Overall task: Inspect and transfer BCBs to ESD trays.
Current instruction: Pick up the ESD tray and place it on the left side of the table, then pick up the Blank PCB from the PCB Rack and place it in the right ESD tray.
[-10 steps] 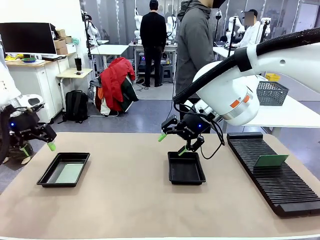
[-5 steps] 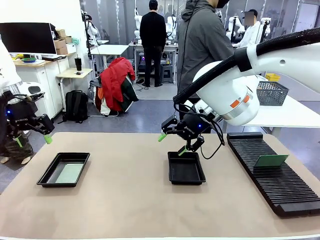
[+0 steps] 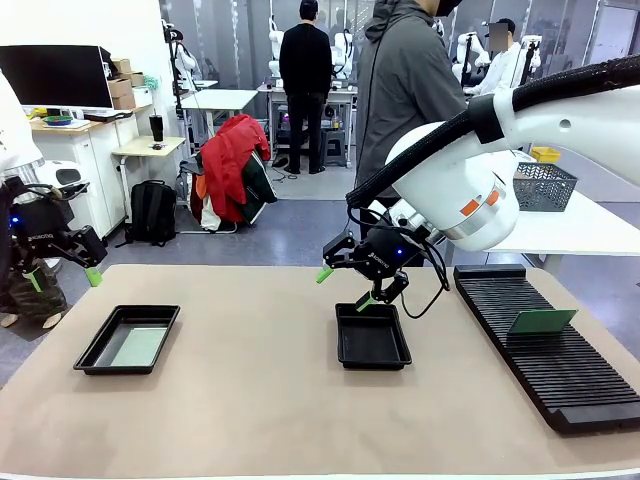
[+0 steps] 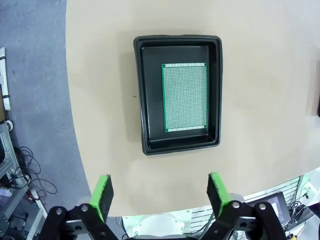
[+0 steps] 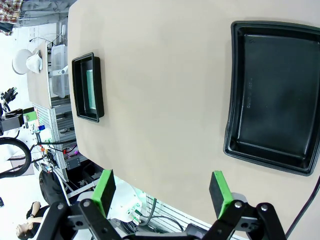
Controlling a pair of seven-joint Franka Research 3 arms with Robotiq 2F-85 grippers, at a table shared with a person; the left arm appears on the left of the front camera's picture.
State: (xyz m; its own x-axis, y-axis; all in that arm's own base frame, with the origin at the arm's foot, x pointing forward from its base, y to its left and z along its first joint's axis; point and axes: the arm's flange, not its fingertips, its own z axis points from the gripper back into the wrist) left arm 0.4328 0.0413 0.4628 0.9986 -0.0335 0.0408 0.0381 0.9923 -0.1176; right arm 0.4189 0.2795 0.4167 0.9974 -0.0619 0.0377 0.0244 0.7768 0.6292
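1 BCB (image 4: 184,97) in left tray (image 4: 141,95), mid tray (image 3: 372,338) empty, 2nd BCB (image 3: 541,321) on rack (image 3: 560,380); left gripper (image 3: 64,278), right gripper (image 3: 344,287) apart, empty.

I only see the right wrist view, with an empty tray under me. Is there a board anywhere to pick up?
Observer: Yes, one board stands tilted in the rack at the right side of the table.
Operator: Where is the left tool?
Observer: The left tool hangs open above the table's left edge, apart from the left tray.
Operator: I make out something green in that tray. How does it lie?
Observer: It is a second board, lying flat on the tray's floor, nearer one long wall than the other.
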